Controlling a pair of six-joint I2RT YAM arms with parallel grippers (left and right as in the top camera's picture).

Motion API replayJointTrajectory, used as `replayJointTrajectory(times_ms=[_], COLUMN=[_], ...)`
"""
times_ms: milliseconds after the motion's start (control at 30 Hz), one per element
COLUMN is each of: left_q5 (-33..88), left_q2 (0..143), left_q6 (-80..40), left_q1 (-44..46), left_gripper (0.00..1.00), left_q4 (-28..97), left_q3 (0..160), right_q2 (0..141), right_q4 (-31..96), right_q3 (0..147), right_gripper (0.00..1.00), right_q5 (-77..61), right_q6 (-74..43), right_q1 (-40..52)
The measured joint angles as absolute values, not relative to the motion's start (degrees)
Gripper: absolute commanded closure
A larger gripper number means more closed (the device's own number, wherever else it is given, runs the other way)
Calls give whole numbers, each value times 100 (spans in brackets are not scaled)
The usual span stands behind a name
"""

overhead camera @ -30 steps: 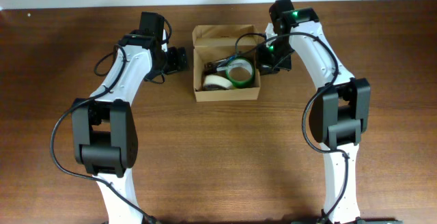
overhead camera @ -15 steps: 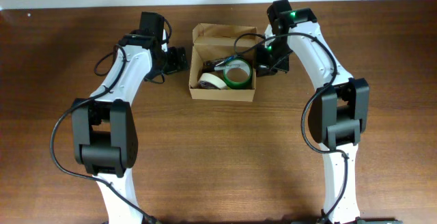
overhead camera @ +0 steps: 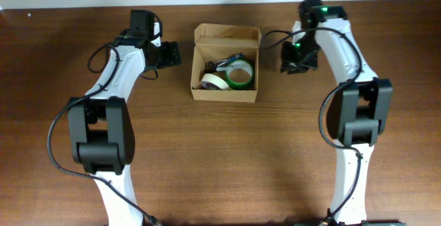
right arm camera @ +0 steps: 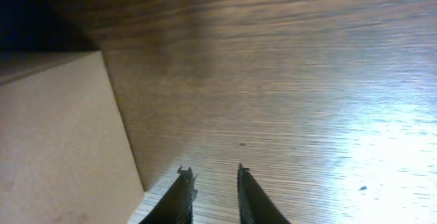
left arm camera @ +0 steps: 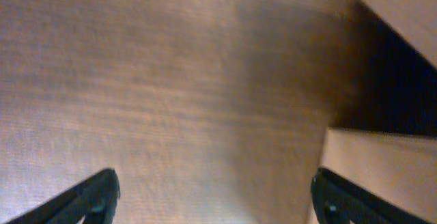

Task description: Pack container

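Container [overhead camera: 224, 94] sat toward 12 o'clock on the table [overhead camera: 220, 164], mouth up, flap hinged back at its 12 o'clock edge, its length running 9-to-3, tape rolls [overhead camera: 240, 76] inside. My left gripper [overhead camera: 171, 54], spread wide, flanked it at 9 o'clock and my right gripper [overhead camera: 290, 65], barely parted and empty, at 3, which I judged left the flap free to close.

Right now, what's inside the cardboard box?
A white tape roll, a green tape roll and dark pen-like items lie in the container. Whatever is beneath the rolls is hidden.
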State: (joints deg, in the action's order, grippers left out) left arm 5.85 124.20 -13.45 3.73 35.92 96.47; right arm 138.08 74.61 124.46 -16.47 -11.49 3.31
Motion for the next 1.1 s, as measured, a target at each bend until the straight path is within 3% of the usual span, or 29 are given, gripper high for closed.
replayJointTrajectory(times_ms=[133,600,867,1100], left_q5=[784,3155,3577,3732], left_q2=[12667,13052,13056,13253], left_q6=[-1288,-1326,-1584,-1682], left_q1=[346,351,340,340], left_gripper=[20,23,22,22], left_q4=[3262,1586,886,1013], left_q3=[9647,9640,9642,9642], right_q2=[13808,13808,13808,13808], right_q4=[7437,7568,8023,8121], right_q3=[12446,12446,12446,12446], right_gripper=[80,80,81,85], right_q5=[-2126,-4038,-4283,-4305], right_q6=[-869,5,473,602], right_q1=[207,276,276,276])
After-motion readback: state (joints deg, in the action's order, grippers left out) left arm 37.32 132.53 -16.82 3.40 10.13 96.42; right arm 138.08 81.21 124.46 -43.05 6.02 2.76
